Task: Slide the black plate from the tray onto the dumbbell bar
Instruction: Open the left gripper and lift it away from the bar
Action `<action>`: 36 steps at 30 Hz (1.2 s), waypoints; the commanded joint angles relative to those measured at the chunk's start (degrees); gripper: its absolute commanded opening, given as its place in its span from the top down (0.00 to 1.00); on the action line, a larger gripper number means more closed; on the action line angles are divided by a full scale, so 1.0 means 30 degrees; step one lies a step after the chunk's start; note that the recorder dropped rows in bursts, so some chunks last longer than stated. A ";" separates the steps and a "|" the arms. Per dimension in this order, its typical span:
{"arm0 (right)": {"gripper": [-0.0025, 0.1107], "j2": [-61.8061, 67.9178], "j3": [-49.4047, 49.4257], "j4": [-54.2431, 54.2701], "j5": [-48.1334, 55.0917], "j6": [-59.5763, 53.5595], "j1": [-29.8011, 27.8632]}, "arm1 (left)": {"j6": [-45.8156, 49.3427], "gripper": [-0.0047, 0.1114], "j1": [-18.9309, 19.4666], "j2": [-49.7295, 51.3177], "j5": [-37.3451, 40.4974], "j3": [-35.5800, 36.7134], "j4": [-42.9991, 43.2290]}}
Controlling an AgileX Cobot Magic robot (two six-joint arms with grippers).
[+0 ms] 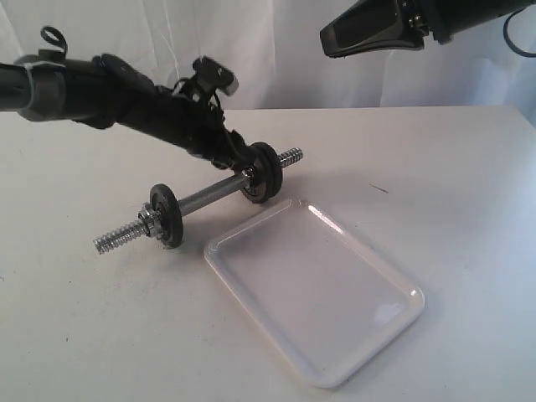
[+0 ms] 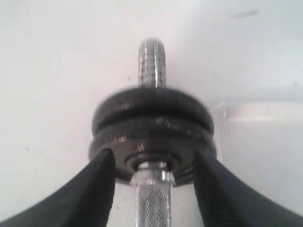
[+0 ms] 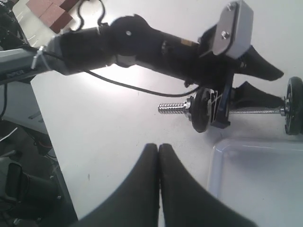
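- Step in hand: the seating of the black plate on the dumbbell bar looks all but done, and the letting-go is under way.
- Two black discs sit pressed together on the bar's far right end, just inside the threaded tip. I take the one nearer the left gripper for the task's plate and the other for a fixed disc, though the pictures do not settle which is which.
- The left gripper straddles the bar just inboard of that pair. Its fingers are spread to either side of the rod and clamp nothing.
- The right gripper hangs high at the far right, well clear, with its fingers pressed together and empty.
- A third disc stands on the bar's near left end.
- The tray lies on the table near the bar, to its right, and holds nothing.
- Next move, as I judge it: draw the left arm back along the bar without nudging the discs or rolling the bar.
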 commanded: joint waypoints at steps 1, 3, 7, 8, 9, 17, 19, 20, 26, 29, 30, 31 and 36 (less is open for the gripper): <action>0.98 -0.0152 -0.0033 0.0128 0.0060 0.0022 -0.0201 | -0.0286 0.47 -0.0010 -0.0689 0.0659 -0.0118 -0.0514; 0.98 -0.0152 -0.0033 0.0128 0.0060 0.0022 -0.0201 | -0.0286 0.47 -0.0010 -0.0689 0.0659 -0.0118 -0.0514; 0.98 -0.0152 -0.0033 0.0128 0.0060 0.0022 -0.0201 | -0.0424 0.48 -0.0010 -0.0961 0.0652 -0.0118 0.0512; 0.98 -0.0152 -0.0033 0.0128 0.0060 0.0022 -0.0201 | -0.0795 0.50 -0.0010 -0.1123 0.0681 -0.0118 0.1216; 0.98 -0.0152 -0.0033 0.0128 0.0060 0.0022 -0.0201 | -0.1200 0.53 -0.0010 -0.1296 0.0681 -0.0118 0.1843; 0.98 -0.0152 -0.0033 0.0128 0.0060 0.0022 -0.0201 | -0.5134 0.96 0.0706 -0.2635 0.1626 -0.0118 0.6157; 0.98 -0.0152 -0.0033 -0.0001 0.0060 0.0022 -0.0201 | -0.6220 0.96 0.0968 -0.2967 0.2247 -0.0118 0.6322; 0.98 -0.0152 -0.0033 -0.0225 0.0060 0.0022 -0.0201 | -0.6598 0.96 0.1117 -0.3150 0.2634 -0.0118 0.6437; 0.98 -0.0152 -0.0033 -0.3221 -0.0347 0.0022 -0.0201 | -0.7688 0.96 0.1552 -0.5770 0.2460 0.2149 0.6548; 0.98 -0.0152 -0.0033 -0.6146 -0.1201 0.0544 -0.0201 | -0.8777 0.96 0.1642 -0.8077 0.0567 0.4370 0.6499; 0.98 -0.0202 0.0010 -0.6801 -0.1457 0.0821 -0.0201 | -0.9211 0.96 0.1642 -0.8852 -0.0057 0.5065 0.6499; 0.98 -0.0349 0.0213 -0.7195 -0.1886 0.1003 -0.0201 | -0.9798 0.96 0.1677 -0.9869 -0.0883 0.6006 0.6499; 0.98 -0.2046 0.2641 -0.7503 -0.4884 0.1341 -0.0201 | -1.1718 0.96 0.1689 -1.5276 -0.4196 1.0849 0.6341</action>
